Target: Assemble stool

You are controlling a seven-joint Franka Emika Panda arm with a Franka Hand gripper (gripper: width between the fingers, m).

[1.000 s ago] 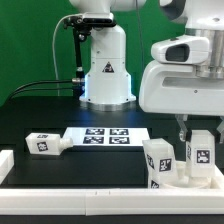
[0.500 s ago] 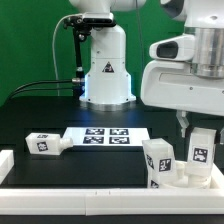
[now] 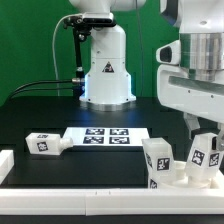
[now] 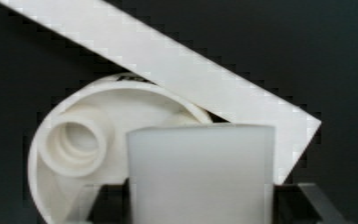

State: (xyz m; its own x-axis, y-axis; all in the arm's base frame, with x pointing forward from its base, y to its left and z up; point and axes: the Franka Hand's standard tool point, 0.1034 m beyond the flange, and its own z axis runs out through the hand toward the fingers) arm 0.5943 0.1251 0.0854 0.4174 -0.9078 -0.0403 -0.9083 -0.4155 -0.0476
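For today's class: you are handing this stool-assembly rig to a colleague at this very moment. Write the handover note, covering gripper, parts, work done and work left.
Gripper: shut on the held leg, which stands tilted with its end in the seat at the exterior view's right.
Parts: the upright leg stands at the seat's edge. The lying leg rests on the table, to the exterior view's left of the marker board.
Done: the upright leg appears fitted, though its joint is hidden.
Left: straighten the held leg and finish fitting it into its seat socket, then fetch the lying leg.
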